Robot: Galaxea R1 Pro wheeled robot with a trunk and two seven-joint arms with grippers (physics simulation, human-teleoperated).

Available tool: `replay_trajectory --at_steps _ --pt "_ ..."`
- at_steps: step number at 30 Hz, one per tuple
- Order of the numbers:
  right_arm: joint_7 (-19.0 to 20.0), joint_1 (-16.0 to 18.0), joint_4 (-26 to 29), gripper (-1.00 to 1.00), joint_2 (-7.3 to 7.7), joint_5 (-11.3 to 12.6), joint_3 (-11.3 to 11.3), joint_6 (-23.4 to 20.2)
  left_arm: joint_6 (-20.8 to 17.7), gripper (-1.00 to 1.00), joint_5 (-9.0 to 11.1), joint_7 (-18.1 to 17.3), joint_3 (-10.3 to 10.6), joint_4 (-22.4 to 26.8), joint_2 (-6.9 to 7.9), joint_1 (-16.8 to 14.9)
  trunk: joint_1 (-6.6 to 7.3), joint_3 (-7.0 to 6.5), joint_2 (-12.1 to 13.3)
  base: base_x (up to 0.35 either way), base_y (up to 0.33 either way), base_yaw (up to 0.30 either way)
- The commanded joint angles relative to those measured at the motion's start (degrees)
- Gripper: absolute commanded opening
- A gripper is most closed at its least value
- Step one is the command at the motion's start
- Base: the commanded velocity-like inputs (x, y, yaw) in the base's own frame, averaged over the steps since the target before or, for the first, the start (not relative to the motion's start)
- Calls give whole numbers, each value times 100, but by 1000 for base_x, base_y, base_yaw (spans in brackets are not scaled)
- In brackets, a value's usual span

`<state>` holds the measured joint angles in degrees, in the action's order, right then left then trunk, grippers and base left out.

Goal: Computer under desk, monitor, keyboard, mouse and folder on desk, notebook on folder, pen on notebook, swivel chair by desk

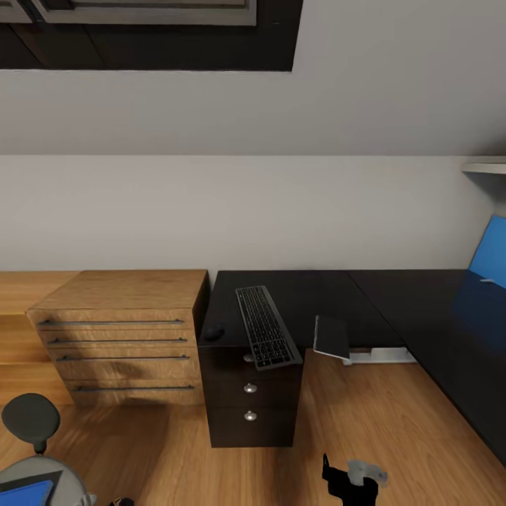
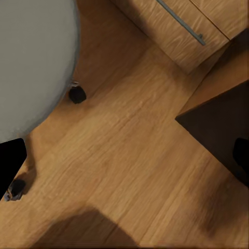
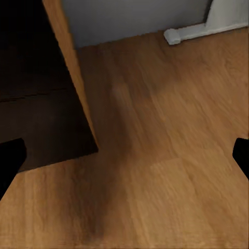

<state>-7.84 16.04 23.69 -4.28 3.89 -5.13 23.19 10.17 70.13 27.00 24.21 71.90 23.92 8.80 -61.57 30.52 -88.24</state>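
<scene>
Right claw [image 3: 124, 155] spread wide over floor, left claw [image 2: 127, 161] likewise released, keyboard [image 1: 266, 327] and mouse [image 1: 213, 332] on desk [image 1: 309, 295]

From my head camera the desk [image 1: 316, 295] stretched black along the wall, with the keyboard [image 1: 267, 327] lying at a slant near its front edge and the mouse [image 1: 213, 332] just beside it. The notebook [image 1: 332, 337] overhung the desk's edge. A wooden drawer chest [image 1: 119, 337] stood beside the desk. My right gripper [image 1: 355, 478] hung low over the floor. The swivel chair [image 1: 35, 457] carried the blue folder [image 1: 27, 493].
</scene>
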Motion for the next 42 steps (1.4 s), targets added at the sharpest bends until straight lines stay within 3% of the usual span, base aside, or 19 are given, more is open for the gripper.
replay_trajectory --at_steps 1,4,5,6,7,8,10,15,20,25,28,36,42 --pt "580 195 198 100 2 718 -9 -786 49 100 51 15 129 22 7 -2 -23 23 -44 0 0 0" --pt "1428 472 405 100 14 1411 -22 -2046 49 100 0 19 259 58 7 -1 -89 77 -165 0 0 0" --pt "2316 993 631 100 73 2835 -293 -4001 48 100 -198 23 338 107 7 -1 -111 95 -205 0 0 0" --pt "2391 1089 651 100 96 3142 -368 -4314 47 100 -230 23 343 110 7 -3 -133 113 -245 0 0 0" --pt "2498 1261 681 100 150 3740 -487 -4898 47 100 -283 23 351 114 7 -2 -155 131 -285 0 0 0" --pt "2725 1526 756 100 306 4948 -638 -5897 47 100 -357 26 370 121 5 -1 -176 149 -325 0 0 0" --pt "2820 1560 795 100 330 5089 -651 -6018 46 100 -364 34 398 122 -2 -1 -220 185 -405 0 0 0" --pt "2919 1589 837 100 448 5127 -673 -6085 46 100 -383 46 572 122 -49 -2 -330 275 -606 0 0 0" --pt "3336 1595 839 100 812 5125 -679 -6102 46 100 -387 58 744 122 -77 -1 -440 364 -806 0 0 0" --pt "3494 1595 753 100 647 5182 -700 -5940 51 100 -544 42 876 61 -141 4 -439 364 -805 0 0 0" --pt "3571 1595 839 100 555 5178 -661 -6010 53 100 -529 42 868 61 -181 6 -439 364 -805 0 0 0" --pt "3657 1595 873 100 503 5167 -641 -6134 62 100 -740 42 867 56 -214 8 -439 364 -805 0 0 0" --pt "3849 1595 858 100 492 5158 -636 -6137 63 100 -784 45 867 53 -219 8 -439 364 -805 5 4 0"
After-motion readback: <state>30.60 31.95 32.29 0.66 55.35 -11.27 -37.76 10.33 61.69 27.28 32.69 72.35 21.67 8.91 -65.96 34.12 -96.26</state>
